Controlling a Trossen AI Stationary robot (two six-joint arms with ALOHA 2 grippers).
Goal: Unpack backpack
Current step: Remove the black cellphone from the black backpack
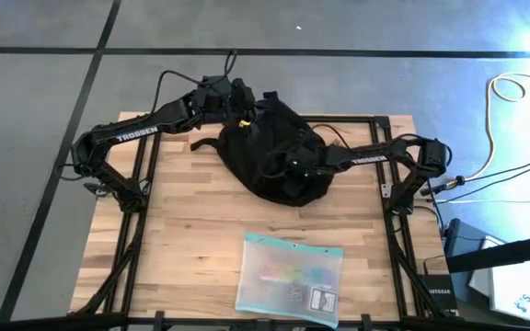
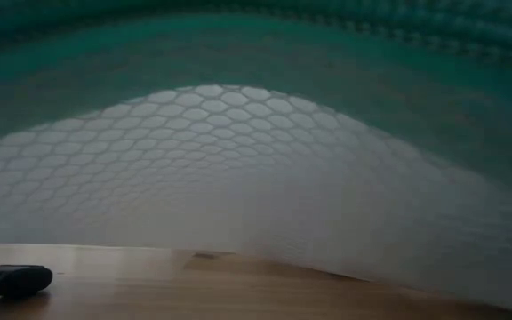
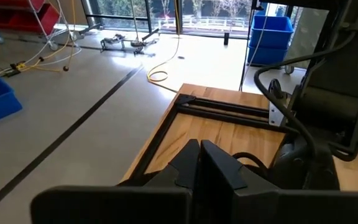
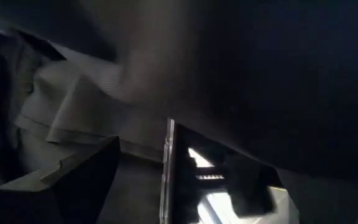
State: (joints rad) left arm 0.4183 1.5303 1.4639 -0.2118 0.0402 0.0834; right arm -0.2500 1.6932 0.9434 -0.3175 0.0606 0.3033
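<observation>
I have the backpack [image 1: 279, 156] sitting mid-table toward the far edge, with a clear pouch [image 1: 290, 279] already lying on the table [image 1: 182, 248] near the front. My left tool [image 3: 199, 163] is pinched fully shut at the bag's top edge; whether it has fabric I cannot tell. My right tool [image 4: 140, 168] is spread wide inside the bag, holding nothing I can see. I judge I should keep the mouth lifted and close only once something sits squarely between the jaws.
</observation>
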